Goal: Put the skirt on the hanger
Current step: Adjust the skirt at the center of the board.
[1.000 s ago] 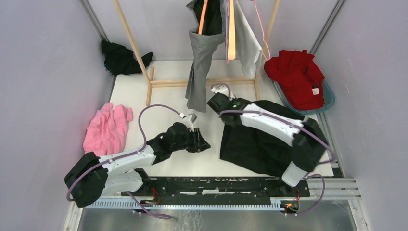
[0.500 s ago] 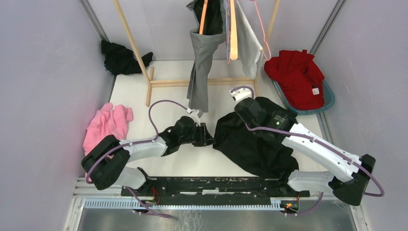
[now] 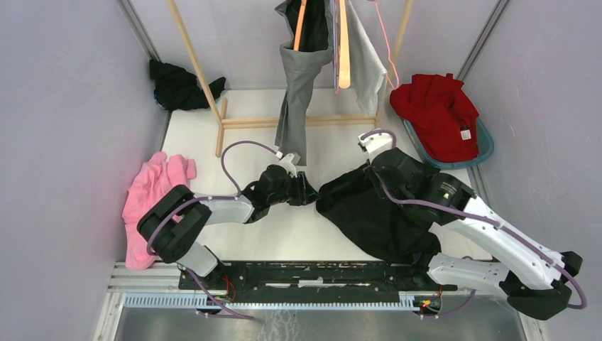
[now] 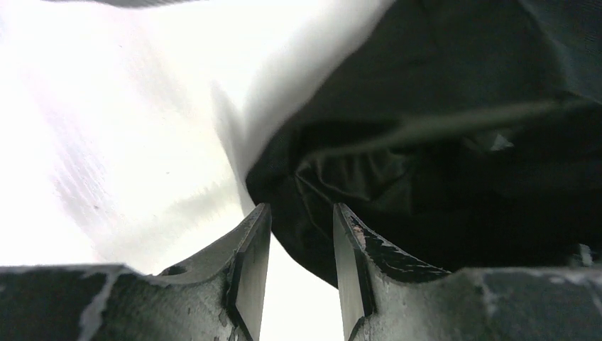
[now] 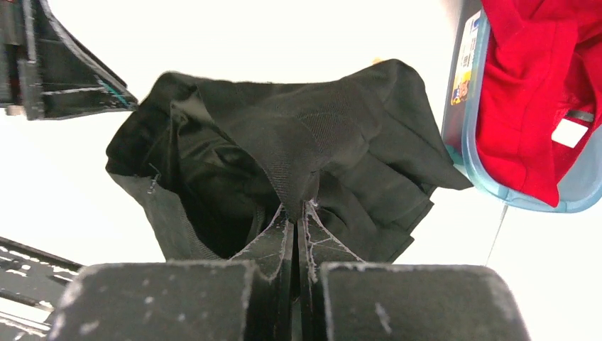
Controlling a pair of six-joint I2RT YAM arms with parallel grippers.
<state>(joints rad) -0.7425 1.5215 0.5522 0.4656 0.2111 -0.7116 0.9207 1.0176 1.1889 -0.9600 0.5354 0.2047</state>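
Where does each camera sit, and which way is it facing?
Top external: above and behind the arm bases, looking down on table, wooden rack, black skirt; left arm and right arm show.
Left wrist: on the left arm, facing the skirt's edge past the open left pincer.
Right wrist: on the right arm, facing the skirt fold in the shut right pincer, red garment at right.
Shared: all see the skirt; right wrist also catches the left pincer.

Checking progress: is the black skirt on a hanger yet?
No. The black skirt sits bunched on the table, pinched by the right gripper.
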